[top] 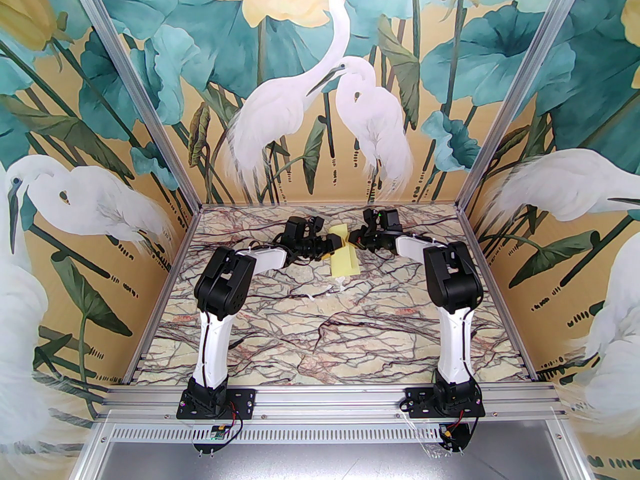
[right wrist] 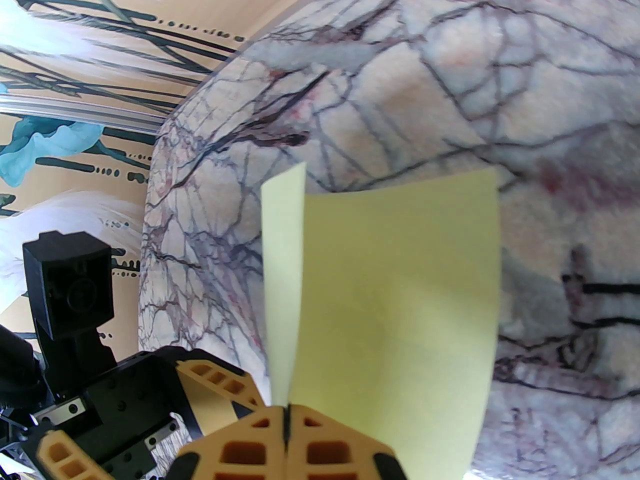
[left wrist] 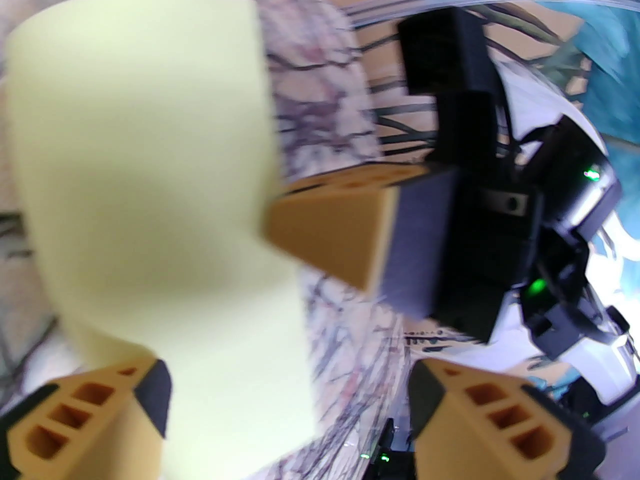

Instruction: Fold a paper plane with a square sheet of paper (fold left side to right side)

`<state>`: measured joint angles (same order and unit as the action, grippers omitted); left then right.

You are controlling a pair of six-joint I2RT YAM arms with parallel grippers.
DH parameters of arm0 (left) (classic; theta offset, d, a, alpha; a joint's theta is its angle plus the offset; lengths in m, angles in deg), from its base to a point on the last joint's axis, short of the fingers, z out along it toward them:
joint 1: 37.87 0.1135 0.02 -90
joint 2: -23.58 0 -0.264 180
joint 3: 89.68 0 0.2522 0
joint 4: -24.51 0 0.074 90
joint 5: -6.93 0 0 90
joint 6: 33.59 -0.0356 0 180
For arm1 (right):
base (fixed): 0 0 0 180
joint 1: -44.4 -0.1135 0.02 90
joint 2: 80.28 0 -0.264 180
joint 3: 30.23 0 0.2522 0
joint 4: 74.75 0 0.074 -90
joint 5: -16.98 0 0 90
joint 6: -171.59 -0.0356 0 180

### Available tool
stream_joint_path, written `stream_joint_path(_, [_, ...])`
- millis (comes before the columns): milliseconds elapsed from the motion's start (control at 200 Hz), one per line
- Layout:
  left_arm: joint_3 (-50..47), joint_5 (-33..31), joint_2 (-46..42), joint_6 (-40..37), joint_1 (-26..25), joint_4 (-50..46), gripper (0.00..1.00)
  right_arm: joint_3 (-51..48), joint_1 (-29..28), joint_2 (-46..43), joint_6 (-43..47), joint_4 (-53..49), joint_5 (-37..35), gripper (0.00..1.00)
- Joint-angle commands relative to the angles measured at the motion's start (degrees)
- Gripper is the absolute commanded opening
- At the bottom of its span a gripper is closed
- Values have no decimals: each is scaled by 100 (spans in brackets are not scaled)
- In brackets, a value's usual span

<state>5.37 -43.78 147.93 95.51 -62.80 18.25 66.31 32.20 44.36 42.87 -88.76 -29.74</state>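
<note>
Top external: curled sheet (top: 344,258) at far centre of table (top: 320,338), left gripper (top: 334,244) and right gripper (top: 355,239) meeting at it.
Left wrist: left gripper jaws wide apart, sheet beside one finger, not gripped.
Right wrist: right gripper pinched tight on sheet's doubled edge.
Advice: square edges before creasing; close left gripper gently.

No writing, label, brand, number or sign can be read anywhere. The square sheet of paper (right wrist: 400,293) rising from the right hand (right wrist: 286,418) has plain yellow faces. The tabletop (right wrist: 450,68) beyond that hand bears only veined marbling.
</note>
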Motion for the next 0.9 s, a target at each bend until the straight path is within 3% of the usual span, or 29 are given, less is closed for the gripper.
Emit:
stream_joint_path(0, [227, -852, -308, -418, -30, -1110, 71, 171, 65, 149, 185, -145, -79, 0])
stream_joint_path(595, [1224, -1203, 549, -371, -271, -1879, 58, 225, 139, 315, 199, -128, -76, 0])
stream_joint_path(895, [1214, -1412, 438, -480, -285, -2069, 64, 211, 201, 342, 155, -70, -92, 0])
